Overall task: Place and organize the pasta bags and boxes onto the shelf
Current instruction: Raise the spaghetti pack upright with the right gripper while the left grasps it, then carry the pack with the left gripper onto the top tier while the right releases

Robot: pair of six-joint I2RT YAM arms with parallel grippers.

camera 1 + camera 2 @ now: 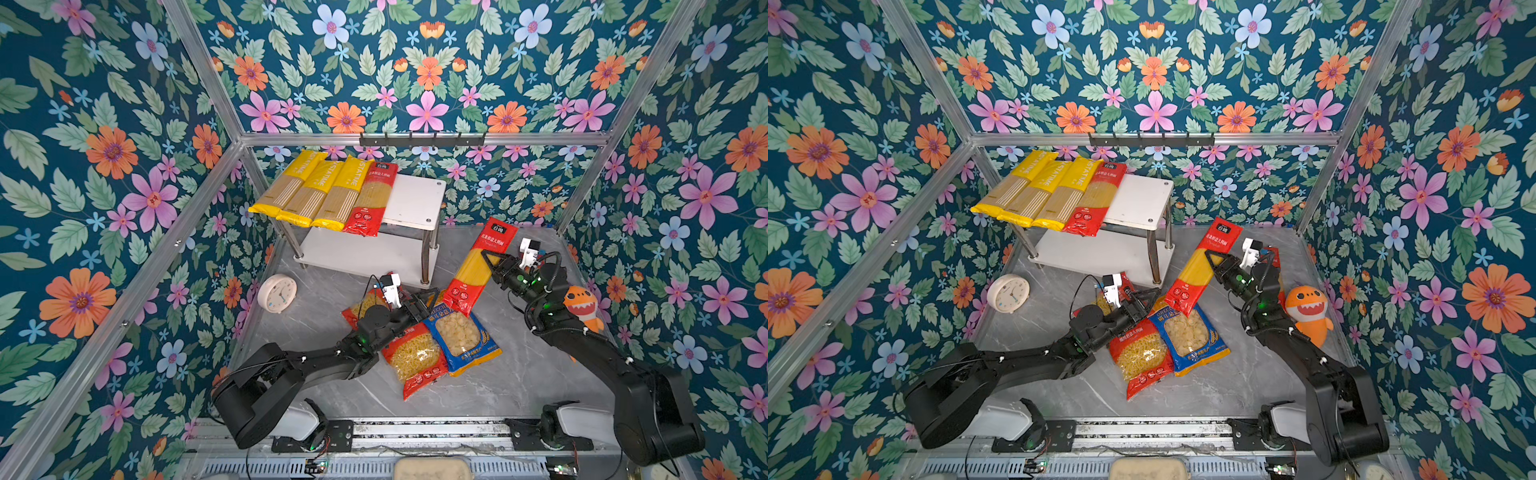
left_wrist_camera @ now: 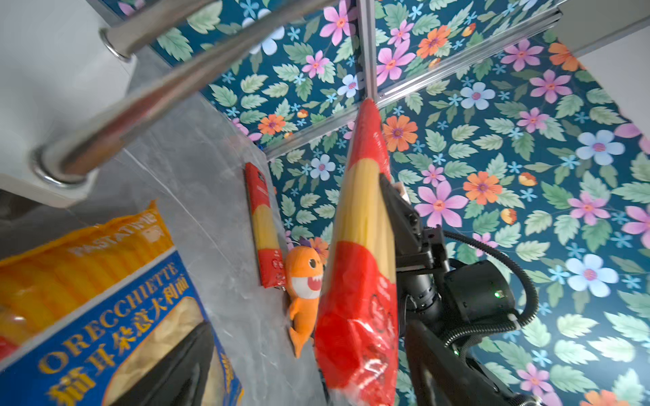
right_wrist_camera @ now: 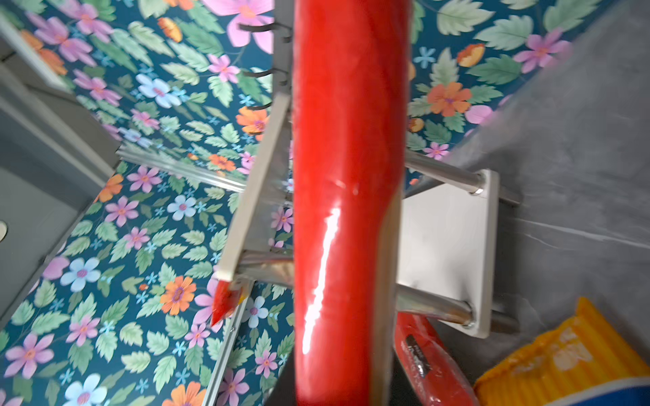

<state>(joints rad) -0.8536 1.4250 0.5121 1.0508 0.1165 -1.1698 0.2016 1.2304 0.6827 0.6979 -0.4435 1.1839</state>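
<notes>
My right gripper (image 1: 488,260) (image 1: 1213,260) is shut on the yellow middle of a long red spaghetti pack (image 1: 478,266) (image 3: 348,175), held tilted above the table right of the shelf (image 1: 415,199). Its lower end (image 2: 355,334) hangs just beyond the wide-apart jaws of my open left gripper (image 1: 424,297). Three yellow spaghetti packs (image 1: 311,191) and a red one (image 1: 372,199) lie side by side on the top board. Below the arms lie a red short-pasta bag (image 1: 415,357), the blue-orange orecchiette bag (image 1: 461,336) and another red bag (image 1: 361,307). A further long red pack (image 2: 263,225) lies by the right wall.
An orange shark plush (image 1: 582,307) leans against the right wall behind my right arm. A white round clock (image 1: 277,293) stands left of the shelf's front leg. The black hook rail (image 1: 422,140) hangs on the back frame. The lower board (image 1: 361,253) is bare.
</notes>
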